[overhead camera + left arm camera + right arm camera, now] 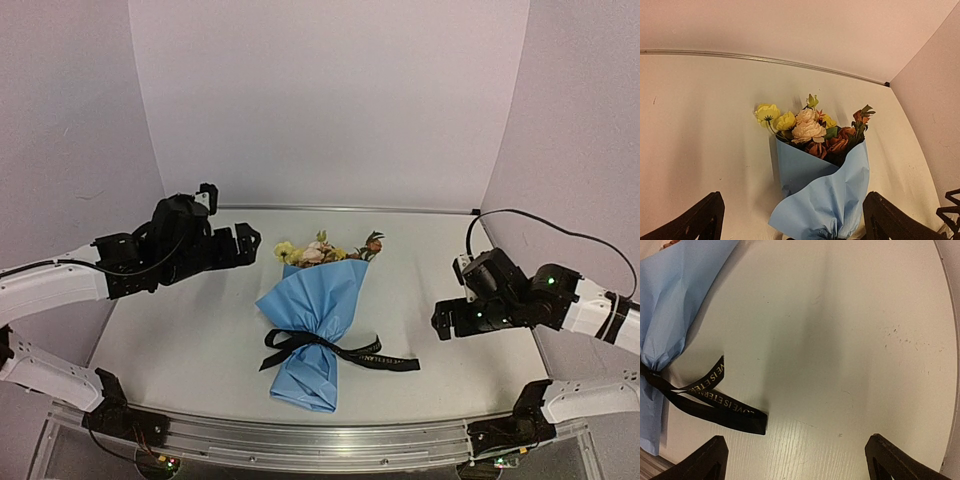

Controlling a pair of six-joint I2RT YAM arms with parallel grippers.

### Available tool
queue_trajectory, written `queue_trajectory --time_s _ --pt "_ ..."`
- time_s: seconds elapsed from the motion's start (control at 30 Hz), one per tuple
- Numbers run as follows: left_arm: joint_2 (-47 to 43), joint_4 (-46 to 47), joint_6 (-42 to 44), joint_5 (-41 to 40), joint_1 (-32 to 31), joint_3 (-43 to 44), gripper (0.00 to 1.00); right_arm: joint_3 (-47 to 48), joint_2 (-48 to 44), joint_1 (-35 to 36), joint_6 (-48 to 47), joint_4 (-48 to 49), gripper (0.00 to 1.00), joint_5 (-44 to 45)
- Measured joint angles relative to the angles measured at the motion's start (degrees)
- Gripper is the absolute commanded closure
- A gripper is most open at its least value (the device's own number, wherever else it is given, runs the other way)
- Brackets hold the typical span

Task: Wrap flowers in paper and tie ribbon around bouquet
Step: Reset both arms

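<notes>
Bouquet (313, 325) lies flat near the middle of the table (170, 350). The blooms point toward the far wall and the tail points toward the arm bases.

Paper (318, 298) is closed into a cone, wide at the rim and pinched at the waist. It covers the stems, so only the flowers (807, 129) show above the rim: yellow, pale pink and rust.

Ribbon (345, 350) cinches that waist, which is what keeps the cone shut with nothing holding it. A small loop sits to the bouquet's left. One longer tail trails right across the tabletop, its pale lettering facing up in the right wrist view.

Left gripper (792, 220) hovers off to the left of the blooms, apart from them. Its jaws are spread wide and hold nothing, and its camera looks down the length of the bouquet.

Right gripper (795, 460) hangs to the right, well apart from the paper and clear of the ribbon tail. It is likewise spread and empty.

Judgement:
- Wrapping and tying both look finished.
- With both arms standing off and their jaws wide, the bundle rests on its own, which tests whether the knot holds.
- The tie looks snug, with the paper gathered tightly at the waist.
</notes>
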Motion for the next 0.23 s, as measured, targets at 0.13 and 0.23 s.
queue_trajectory --time_s 0.13,0.23 --pt "0.1 -1.1 -0.7 -0.5 0.0 0.0 0.0 0.0 0.0 0.0 -0.4 -0.3 0.02 0.3" --pt "0.4 -1.2 -0.7 -0.6 0.0 0.0 0.0 0.0 0.0 0.0 -0.5 -0.5 0.02 0.5"
